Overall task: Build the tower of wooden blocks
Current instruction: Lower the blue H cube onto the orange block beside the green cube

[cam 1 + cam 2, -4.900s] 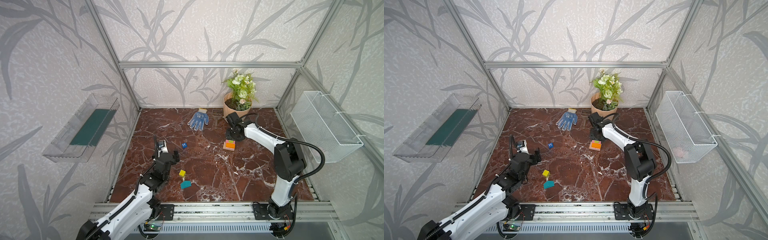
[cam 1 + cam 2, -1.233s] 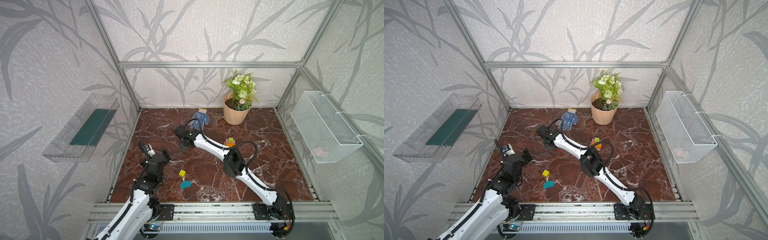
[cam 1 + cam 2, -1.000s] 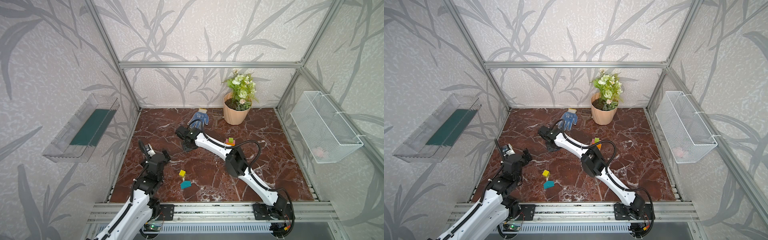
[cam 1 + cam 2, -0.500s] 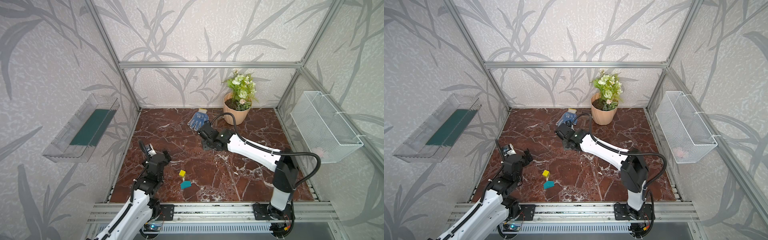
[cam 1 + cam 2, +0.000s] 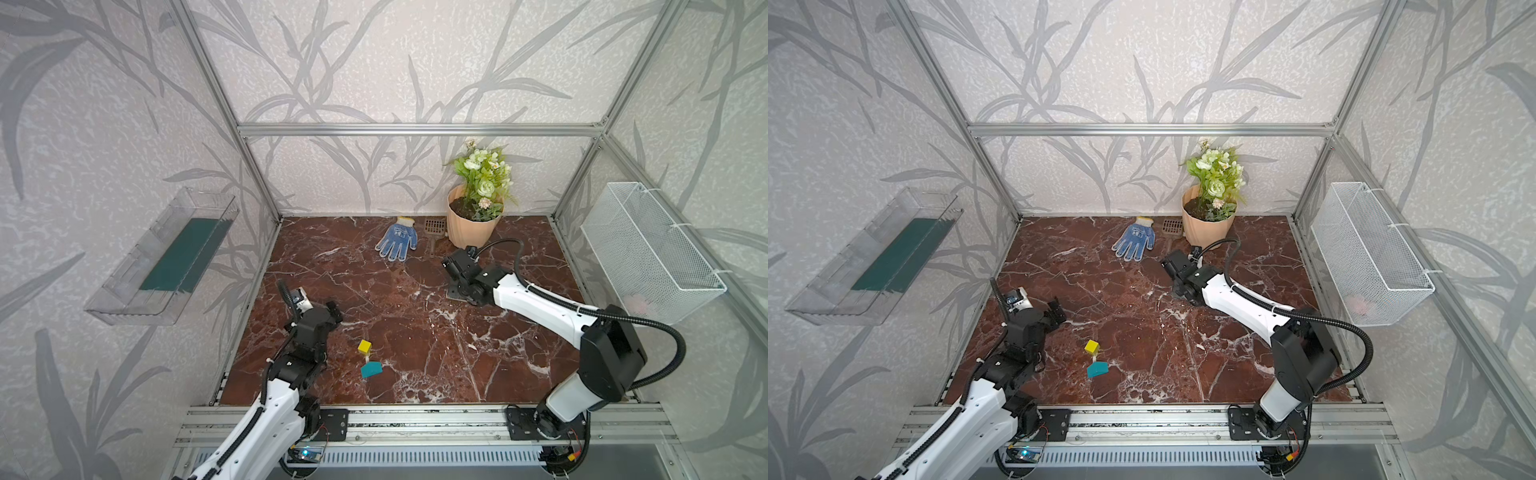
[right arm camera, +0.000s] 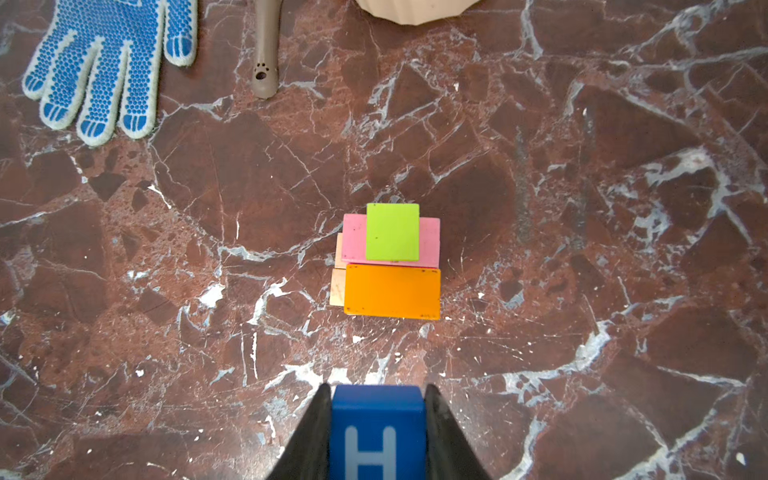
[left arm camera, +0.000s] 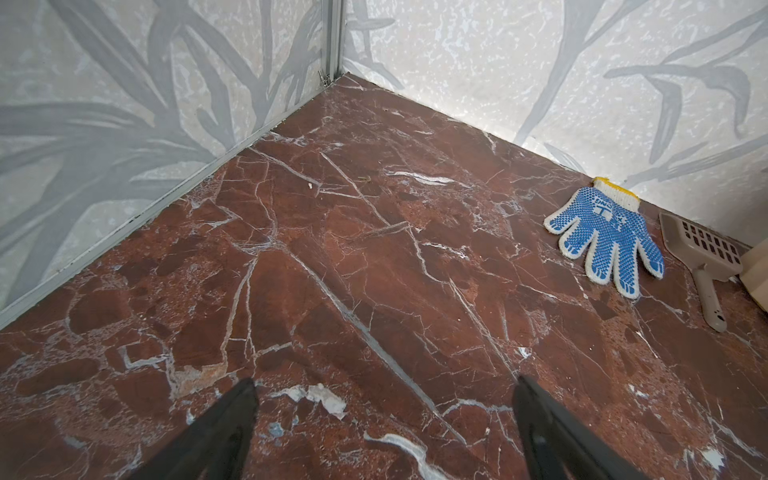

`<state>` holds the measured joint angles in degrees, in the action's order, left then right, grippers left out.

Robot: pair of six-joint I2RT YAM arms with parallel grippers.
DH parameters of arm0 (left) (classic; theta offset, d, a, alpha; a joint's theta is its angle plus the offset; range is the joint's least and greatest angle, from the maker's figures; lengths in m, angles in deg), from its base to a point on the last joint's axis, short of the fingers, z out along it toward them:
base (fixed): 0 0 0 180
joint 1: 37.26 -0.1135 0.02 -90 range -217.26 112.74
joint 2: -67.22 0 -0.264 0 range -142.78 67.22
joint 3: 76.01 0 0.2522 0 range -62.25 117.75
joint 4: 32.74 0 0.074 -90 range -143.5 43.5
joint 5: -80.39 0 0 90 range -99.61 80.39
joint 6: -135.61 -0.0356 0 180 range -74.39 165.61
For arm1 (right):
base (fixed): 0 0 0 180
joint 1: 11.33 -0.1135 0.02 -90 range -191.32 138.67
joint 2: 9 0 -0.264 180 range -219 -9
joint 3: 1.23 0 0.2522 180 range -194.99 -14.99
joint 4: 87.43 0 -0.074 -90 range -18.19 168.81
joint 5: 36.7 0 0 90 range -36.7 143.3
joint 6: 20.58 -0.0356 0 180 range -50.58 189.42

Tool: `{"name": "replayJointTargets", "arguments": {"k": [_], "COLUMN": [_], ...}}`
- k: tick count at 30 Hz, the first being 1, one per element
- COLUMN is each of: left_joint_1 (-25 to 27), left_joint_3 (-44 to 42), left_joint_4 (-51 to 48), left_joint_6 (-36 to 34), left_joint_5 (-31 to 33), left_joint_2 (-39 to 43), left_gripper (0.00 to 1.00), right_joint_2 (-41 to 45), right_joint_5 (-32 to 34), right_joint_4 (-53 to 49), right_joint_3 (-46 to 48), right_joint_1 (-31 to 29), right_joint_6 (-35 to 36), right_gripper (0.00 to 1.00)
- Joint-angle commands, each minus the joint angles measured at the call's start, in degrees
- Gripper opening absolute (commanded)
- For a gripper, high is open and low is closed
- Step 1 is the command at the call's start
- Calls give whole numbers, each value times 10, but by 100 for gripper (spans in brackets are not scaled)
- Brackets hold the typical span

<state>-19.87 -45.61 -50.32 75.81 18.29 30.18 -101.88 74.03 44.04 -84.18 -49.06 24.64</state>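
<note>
The right wrist view shows the wood block tower (image 6: pixel 390 266): a tan base, a pink oblong and an orange oblong (image 6: pixel 392 292) side by side, and a lime cube (image 6: pixel 392 232) on the pink one. My right gripper (image 6: pixel 377 388) is shut on the blue "H" cube (image 6: pixel 377 432), hovering above and just short of the tower. In both top views the right gripper (image 5: pixel 455 268) covers the tower. A yellow cube (image 5: pixel 365 346) and the teal piece (image 5: pixel 371 369) lie at the front left. My left gripper (image 7: pixel 382 386) hangs open and empty over bare floor, left of them.
A blue dotted glove (image 5: pixel 397 243), a tan scoop (image 5: pixel 433 232) and the peach flowerpot (image 5: pixel 469 230) sit along the back wall, just behind the tower. A wire basket (image 5: pixel 648 249) hangs on the right wall and a clear tray (image 5: pixel 166 262) on the left wall.
My right arm has swung from the back left of the floor over to the tower, carrying the blue cube. The left arm has hardly moved.
</note>
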Motion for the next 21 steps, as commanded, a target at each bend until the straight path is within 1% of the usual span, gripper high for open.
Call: {"name": "replayJointTargets", "arguments": {"k": [1, 10, 21], "left_joint_1": [-2, -2, -2], "left_joint_3": [-5, -5, -6], "left_joint_4": [8, 9, 9], "left_joint_6": [-1, -1, -1], "left_joint_5": [2, 1, 1], "left_joint_2": [2, 1, 2], "left_gripper": [95, 95, 95], "right_joint_2": [-17, -83, -95], "right_joint_5": [-24, -62, -44], "right_joint_4": [12, 15, 4], "right_joint_3": [-5, -31, -40], "right_joint_1": [13, 36, 46], "right_joint_6": [-12, 0, 6], "right_gripper": [0, 0, 0]}}
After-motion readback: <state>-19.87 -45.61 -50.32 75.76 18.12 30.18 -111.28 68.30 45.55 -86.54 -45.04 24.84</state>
